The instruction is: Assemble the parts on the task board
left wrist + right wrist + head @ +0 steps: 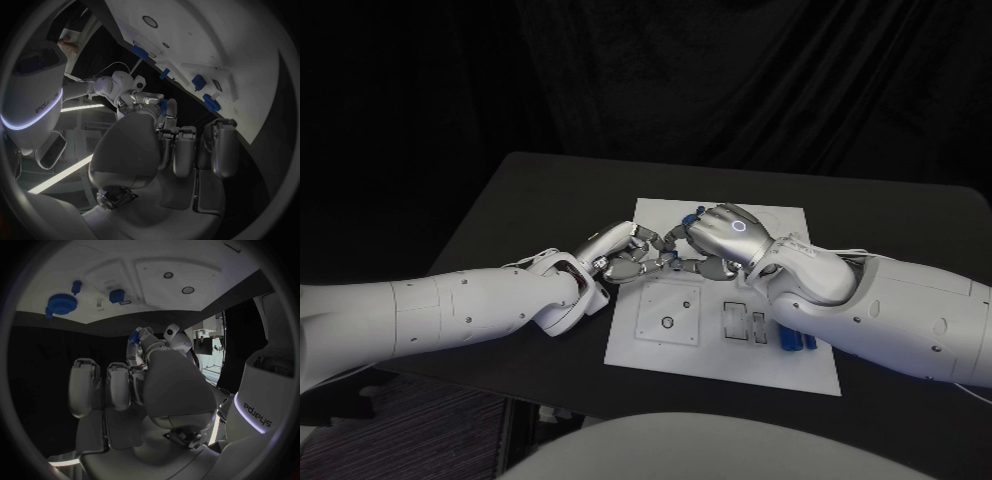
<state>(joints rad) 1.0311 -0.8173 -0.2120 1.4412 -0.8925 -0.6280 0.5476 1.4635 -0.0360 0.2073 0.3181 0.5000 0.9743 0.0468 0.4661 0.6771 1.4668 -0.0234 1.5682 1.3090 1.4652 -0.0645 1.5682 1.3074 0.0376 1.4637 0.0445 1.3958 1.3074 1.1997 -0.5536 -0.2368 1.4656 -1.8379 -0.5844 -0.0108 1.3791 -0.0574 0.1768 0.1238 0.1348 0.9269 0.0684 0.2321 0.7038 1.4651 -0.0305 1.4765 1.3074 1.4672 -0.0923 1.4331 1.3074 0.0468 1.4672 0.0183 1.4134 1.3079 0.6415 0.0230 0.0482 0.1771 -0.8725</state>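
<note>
Left hand (620, 252) and right hand (721, 236) meet fingertip to fingertip above the task board (776, 362) on the black tabletop (545, 190); apparently a part passes between them, though which hand holds it cannot be told. More blue parts (798, 340) lie at the board's right edge. Left wrist view: the left hand's fingers (184, 150) curl inward, and a blue piece (164, 107) shows at the right hand's fingertips. Right wrist view: a blue piece (132, 338) sits at the meeting fingertips, with a round blue part (62, 303) on the board, presumably awaiting assembly.
</note>
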